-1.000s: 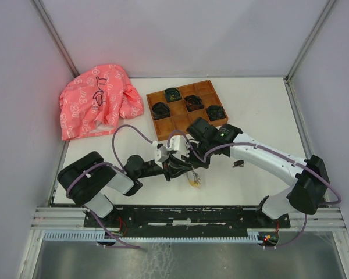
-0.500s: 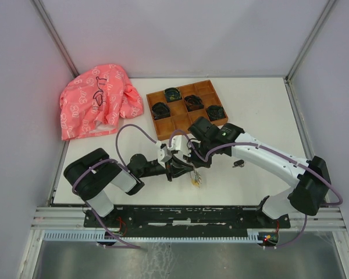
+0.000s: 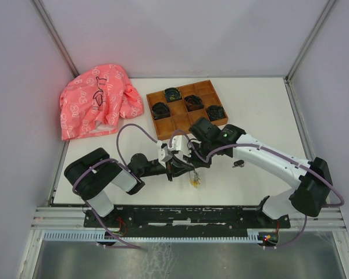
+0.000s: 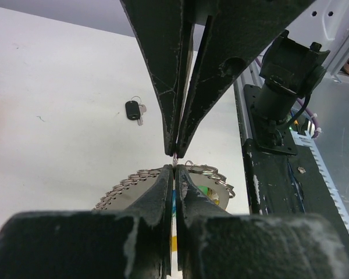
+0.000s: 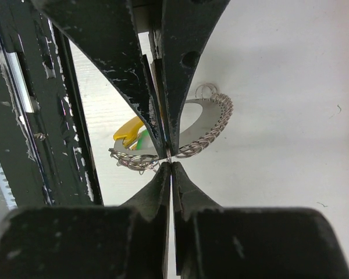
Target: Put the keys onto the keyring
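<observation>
Grey metal keyring point(image 3: 193, 181) is held up off the table point(image 3: 262, 110) just below centre, at the tips of the left gripper point(image 3: 179, 168) and right gripper point(image 3: 192, 162), which are touching tip to tip with jaws pressing closed, while the black key point(image 3: 239, 164) is sitting apart at right.

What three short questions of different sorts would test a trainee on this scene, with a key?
1. True or false: the black key lies apart from the keyring.
2. How many compartments of the tray hold dark coils? A) two B) four C) six
3. Fill in: the two tags at the keyring are ___ and ___.

Key: 1 true; 2 B; 3 yellow, green.
</observation>
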